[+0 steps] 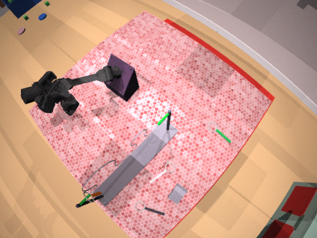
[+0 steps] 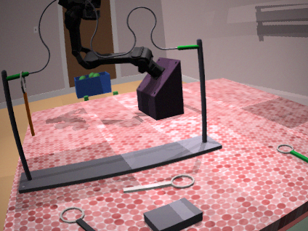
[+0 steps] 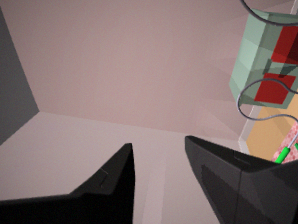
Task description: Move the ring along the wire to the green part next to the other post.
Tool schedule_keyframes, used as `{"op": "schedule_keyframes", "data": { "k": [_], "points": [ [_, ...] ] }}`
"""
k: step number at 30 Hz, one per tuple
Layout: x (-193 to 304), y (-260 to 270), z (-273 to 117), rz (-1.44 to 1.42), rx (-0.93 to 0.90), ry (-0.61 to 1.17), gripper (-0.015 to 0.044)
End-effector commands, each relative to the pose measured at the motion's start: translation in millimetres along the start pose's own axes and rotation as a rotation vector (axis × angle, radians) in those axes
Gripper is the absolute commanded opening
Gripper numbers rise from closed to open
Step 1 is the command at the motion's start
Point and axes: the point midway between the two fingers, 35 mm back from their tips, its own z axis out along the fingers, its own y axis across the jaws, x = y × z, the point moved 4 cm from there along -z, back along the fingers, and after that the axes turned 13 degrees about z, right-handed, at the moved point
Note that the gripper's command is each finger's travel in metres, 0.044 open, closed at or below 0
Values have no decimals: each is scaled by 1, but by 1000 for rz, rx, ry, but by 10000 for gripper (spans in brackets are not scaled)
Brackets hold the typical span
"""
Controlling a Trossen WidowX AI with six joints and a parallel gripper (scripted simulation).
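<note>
Pincer (image 1: 72, 108) (image 2: 92, 14) (image 3: 159, 146): partly open, its fingers moderately apart; nothing between them
Arm (image 1: 85, 77) (image 2: 116, 58): bent, reaching from the purple mount (image 1: 120, 80) (image 2: 160, 91) to the pincer, raised over the table (image 1: 149, 102) (image 2: 109, 127)
Ring (image 1: 93, 200) (image 2: 21, 84): well apart from the pincer and lower, hanging on the green part next to the post at the left of the exterior view; the wire passes through it
Orange handle (image 1: 96, 194) (image 2: 29, 114): below the ring, clear of the pincer, hanging with a slight tilt
Wire (image 1: 98, 168) (image 2: 142, 7) (image 3: 270, 79): at the right of the pincer in the wrist view, curving in loops
Other green part (image 1: 164, 119) (image 2: 188, 47): well apart from the pincer, beside the far end's post (image 1: 168, 121) (image 2: 202, 91); no ring on it
Stand base (image 1: 140, 159) (image 2: 120, 161): lower than the pincer, a long grey plate joining both posts
White-handled ring (image 1: 158, 175) (image 2: 150, 187): beyond the base from the pincer, lying flat
Grey block (image 1: 177, 193) (image 2: 172, 215): farther from the pincer than the white-handled ring, on the table
Wrist view ahead: pale wall between and above the fingertips
</note>
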Motion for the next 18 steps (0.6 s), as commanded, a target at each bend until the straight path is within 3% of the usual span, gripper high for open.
{"op": "schedule_keyframes", "data": {
  "k": [1, 18],
  "points": [
    [-9, 4, 20, -56, 13, -39, 160],
    [-74, -19, 86, -336, 97, -213, 160]
  ]
}}
